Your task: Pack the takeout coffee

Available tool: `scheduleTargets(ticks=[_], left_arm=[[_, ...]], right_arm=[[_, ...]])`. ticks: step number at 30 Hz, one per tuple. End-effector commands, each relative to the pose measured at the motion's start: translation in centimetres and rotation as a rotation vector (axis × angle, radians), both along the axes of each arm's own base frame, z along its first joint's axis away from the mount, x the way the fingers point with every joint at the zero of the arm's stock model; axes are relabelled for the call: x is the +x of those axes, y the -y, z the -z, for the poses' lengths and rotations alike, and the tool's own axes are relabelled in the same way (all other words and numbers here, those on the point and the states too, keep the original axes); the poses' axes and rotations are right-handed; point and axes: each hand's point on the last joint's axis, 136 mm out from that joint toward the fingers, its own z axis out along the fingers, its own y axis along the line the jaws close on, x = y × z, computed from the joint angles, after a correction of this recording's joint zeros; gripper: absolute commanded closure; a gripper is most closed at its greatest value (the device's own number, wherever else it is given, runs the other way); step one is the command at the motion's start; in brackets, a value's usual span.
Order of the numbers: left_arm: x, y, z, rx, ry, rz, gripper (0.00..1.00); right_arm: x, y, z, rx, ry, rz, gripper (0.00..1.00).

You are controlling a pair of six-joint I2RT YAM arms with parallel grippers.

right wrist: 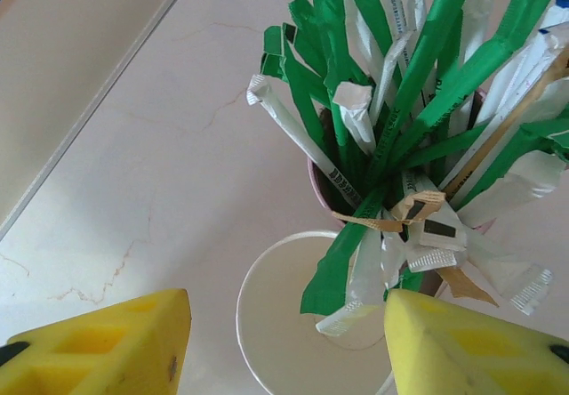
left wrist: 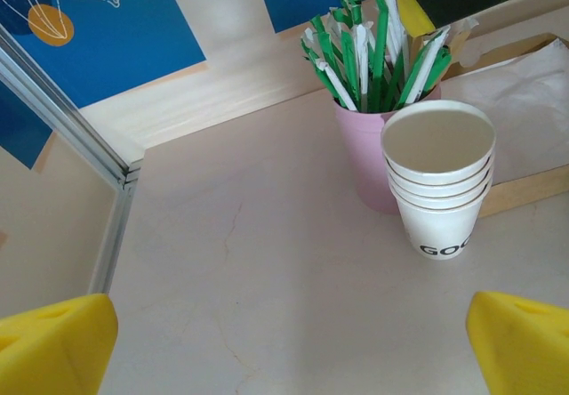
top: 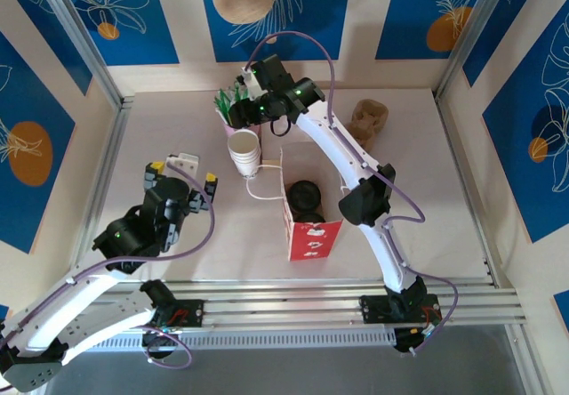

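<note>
1. While its yellow-tipped jaws stand apart with nothing between them, the left gripper hovers over the pale marbled table.
2. Stack of lidless white paper cups, touching a pink cup of green and white wrapped straws.
3. Right gripper, jaws released, directly above those straws.
4. Upright red-and-white paper bag; the takeout coffee, round black lids showing, sits inside.
5. Brown moulded cardboard cup carrier, far right.

1. The black letters "GOO", cut off at the right, stand on the lowest cup of the stack of white cups, at its 6 o'clock.
2. The dark print on a straw wrapper is too small to read.
</note>
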Motion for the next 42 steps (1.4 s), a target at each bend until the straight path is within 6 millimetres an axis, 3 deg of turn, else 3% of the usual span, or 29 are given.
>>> scheduleTargets(ticks=[1, 14, 28, 34, 42], left_arm=[[0.0, -0.3, -0.2, -0.004, 0.013, -0.005, 0.00], [0.1, -0.4, -0.1, -0.006, 0.008, -0.007, 0.00], [0.3, -0.5, 0.0, -0.017, 0.001, -0.010, 0.00], [0.3, -0.6, 0.1, -0.021, -0.001, -0.010, 0.00], [0.3, -0.6, 0.1, -0.027, -0.004, -0.010, 0.00]], right_arm=[[0.7, 0.3, 0.1, 0.002, -0.003, 0.038, 0.41], [1.4, 0.6, 1.6, 0.008, -0.045, 0.068, 0.50], [1.4, 0.7, 1.4, 0.008, -0.050, 0.085, 0.76], [1.1, 0.6, 0.8, 0.003, -0.032, 0.085, 0.78], [1.0, 0.7, 0.6, -0.015, -0.014, 0.086, 0.73]])
